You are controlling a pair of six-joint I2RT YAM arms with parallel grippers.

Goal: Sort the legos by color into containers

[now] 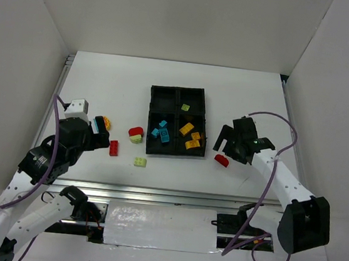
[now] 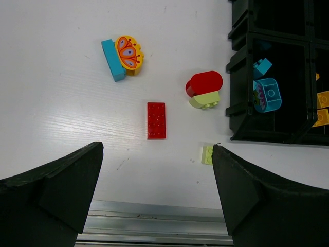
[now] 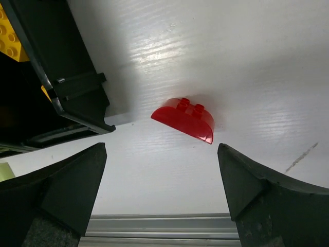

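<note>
The right pincer [image 3: 162,154] stands spread and holds nothing. Below it, a red rounded brick [image 3: 185,119] lies on the desk [image 3: 247,62], just beside the black tray [image 3: 77,92]. The step seems to be the grasp of this brick: go down, close on it, then carry it to the back-left compartment [image 1: 164,96]. The left pincer [image 2: 157,154] is spread too.

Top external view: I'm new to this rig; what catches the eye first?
A black tray at mid-table holds cyan, orange-yellow and lime bricks in three compartments. A red domed brick lies right of it, by the open right hand. A flat red brick and others lie scattered left of the tray.
</note>
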